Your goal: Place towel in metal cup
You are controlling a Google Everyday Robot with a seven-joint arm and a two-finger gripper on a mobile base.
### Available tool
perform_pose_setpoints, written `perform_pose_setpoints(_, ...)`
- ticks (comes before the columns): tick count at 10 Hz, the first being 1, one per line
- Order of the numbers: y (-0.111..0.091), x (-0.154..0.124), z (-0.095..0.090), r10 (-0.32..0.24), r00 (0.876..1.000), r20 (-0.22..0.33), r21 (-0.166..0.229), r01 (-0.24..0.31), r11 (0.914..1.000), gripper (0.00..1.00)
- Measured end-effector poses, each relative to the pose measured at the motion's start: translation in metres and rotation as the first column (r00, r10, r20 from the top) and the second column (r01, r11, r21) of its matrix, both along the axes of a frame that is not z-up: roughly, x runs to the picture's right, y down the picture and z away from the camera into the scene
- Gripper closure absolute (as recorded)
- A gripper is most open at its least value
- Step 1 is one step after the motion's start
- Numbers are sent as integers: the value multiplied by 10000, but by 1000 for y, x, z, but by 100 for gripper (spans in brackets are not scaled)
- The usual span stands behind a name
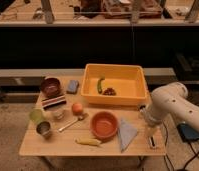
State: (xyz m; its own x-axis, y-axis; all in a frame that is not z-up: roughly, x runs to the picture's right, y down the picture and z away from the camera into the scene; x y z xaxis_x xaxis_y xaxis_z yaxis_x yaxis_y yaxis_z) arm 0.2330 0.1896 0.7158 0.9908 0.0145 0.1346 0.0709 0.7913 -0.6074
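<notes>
Where the white arm (169, 106) bends down at the right end of the wooden table (63, 146), the gripper (151, 131) is seen low over the table's right edge; whether it is open or closed, and whether anything is held in it, cannot be told. A slim utensil with a dark end (152, 144) is partly hidden beneath it. Just beside the gripper, to its left in the view, the towel (125, 133) is laid flat on the table as a folded grey-blue cloth, apart from the gripper as far as can be made out. An orange bowl (104, 125) is set just beside the towel, and a banana (88, 142) is placed near the front edge below the bowl. Behind these, a large yellow bin (113, 101) is stood at the back of the table, with a green item (99, 84) and a small dark cluster (110, 91) inside it. Further left, a spoon (72, 123) and an orange fruit (77, 108) are found near the middle. The metal cup (43, 129) is stood upright at the far left front corner, well apart from the towel, with a green cup (36, 116) just behind it. A dark red bowl (51, 86) and a blue sponge (73, 86) are set at the back left.
</notes>
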Motion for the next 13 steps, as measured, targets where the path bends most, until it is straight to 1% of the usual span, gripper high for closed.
perform_pose_setpoints(1,8,-2,5,-22,10000,55,-60,22,10000,35)
perform_pose_setpoints(2,16,-4,10,-121,9999,-3,-30,121,9999,35)
perform_pose_setpoints(4,26,0,17,-94,9999,-51,-65,94,9999,35)
perform_pose_setpoints(5,32,4,24,74,9999,122,-115,-73,9999,35)
perform_pose_setpoints(6,34,5,26,221,9991,371,-101,-218,9997,35)
perform_pose_setpoints(7,35,6,27,412,9962,761,-87,-407,9991,35)
perform_pose_setpoints(8,36,2,29,471,9921,1163,-84,-465,9989,35)
perform_pose_setpoints(9,38,-2,32,458,9895,1374,-109,-447,9989,35)
perform_pose_setpoints(11,41,-8,39,398,9898,1371,-64,-393,9992,35)
perform_pose_setpoints(13,48,-16,52,464,9906,1286,5,-469,9989,35)
